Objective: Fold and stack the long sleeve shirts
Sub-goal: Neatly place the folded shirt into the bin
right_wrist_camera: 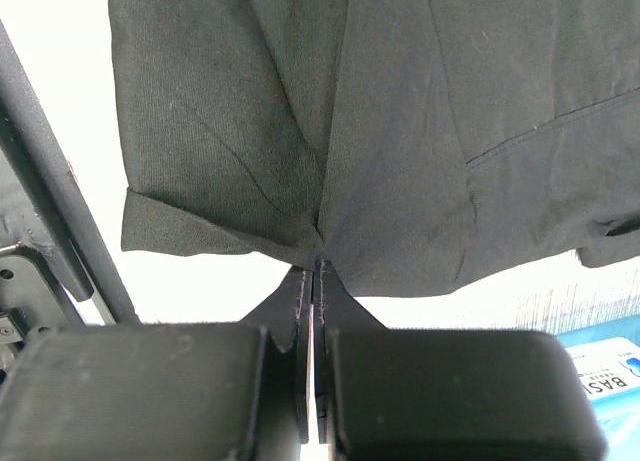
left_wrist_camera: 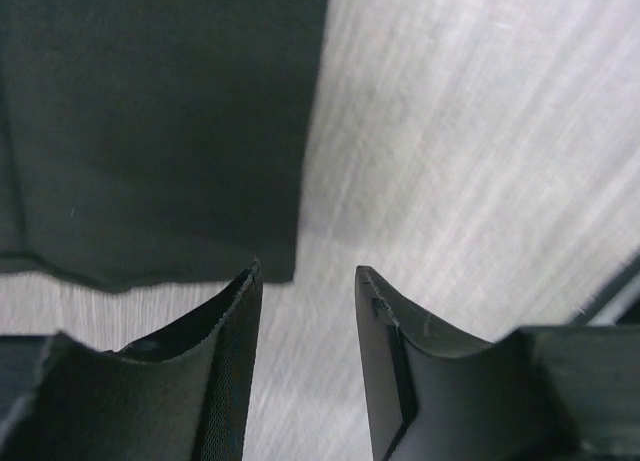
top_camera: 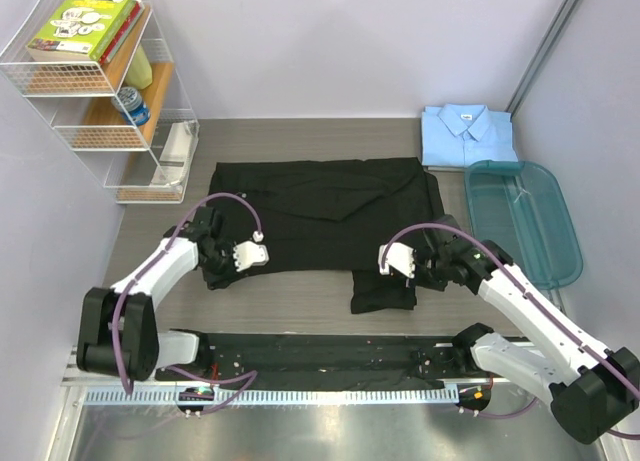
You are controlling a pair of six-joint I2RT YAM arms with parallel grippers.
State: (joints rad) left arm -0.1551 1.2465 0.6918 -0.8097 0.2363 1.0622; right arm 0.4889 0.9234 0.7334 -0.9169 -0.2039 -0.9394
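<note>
The black shirt [top_camera: 320, 211] is matt cloth, the table [top_camera: 300, 293] grainy grey, the tub [top_camera: 527, 226] glossy translucent plastic.

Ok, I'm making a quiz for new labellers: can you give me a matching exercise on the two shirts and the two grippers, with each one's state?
1 black shirt
2 light blue shirt
3 left gripper
4 right gripper

A folded, far right of the table
B open over bare table
C shut on the black shirt
D spread out mid-table

Pairs: 1-D, 2-A, 3-B, 4-C
</note>
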